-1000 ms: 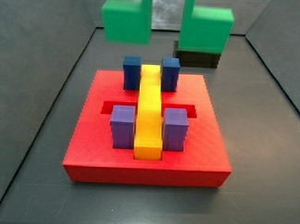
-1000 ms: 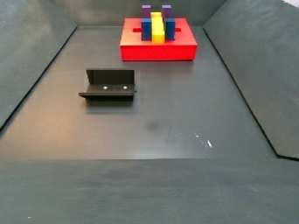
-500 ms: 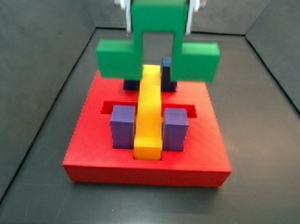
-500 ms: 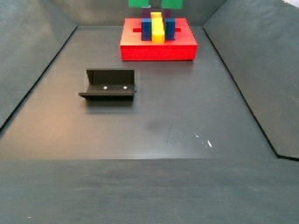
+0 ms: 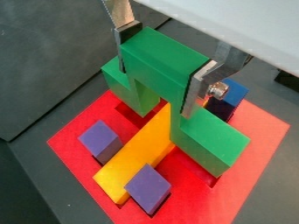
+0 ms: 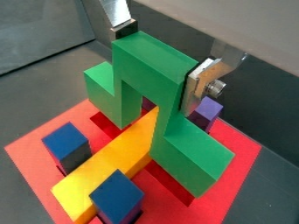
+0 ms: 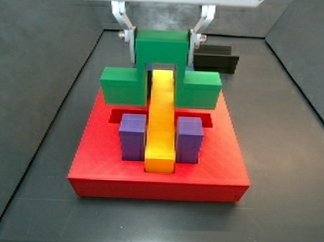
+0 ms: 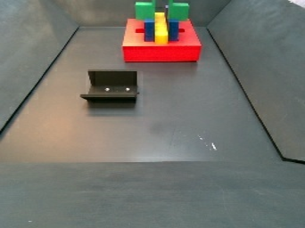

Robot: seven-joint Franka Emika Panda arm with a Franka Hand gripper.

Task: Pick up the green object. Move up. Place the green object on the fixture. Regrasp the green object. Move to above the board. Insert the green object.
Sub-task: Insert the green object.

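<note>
My gripper [image 5: 162,63] is shut on the raised centre of the green object [image 5: 163,83], one silver finger [image 5: 202,83] on each side. In both wrist views the green object [image 6: 146,87] straddles the middle of the long yellow bar [image 5: 140,157] on the red board [image 5: 73,131]. A side view shows the gripper [image 7: 162,38] above the board [image 7: 156,168], with the green object [image 7: 159,81] low over the middle. I cannot tell whether it rests in its slot. The fixture [image 8: 110,86] stands apart on the floor.
Two purple blocks [image 7: 131,132] [image 7: 190,134] flank the yellow bar [image 7: 159,118] near the board's front. A blue block [image 5: 228,94] shows behind the green object. Dark sloping walls [image 7: 51,109] ring the floor. The fixture [image 7: 215,60] also shows behind the board.
The gripper has come down with the green object from high above the board's middle until it straddles the yellow bar. The blue blocks are now hidden behind it in a side view.
</note>
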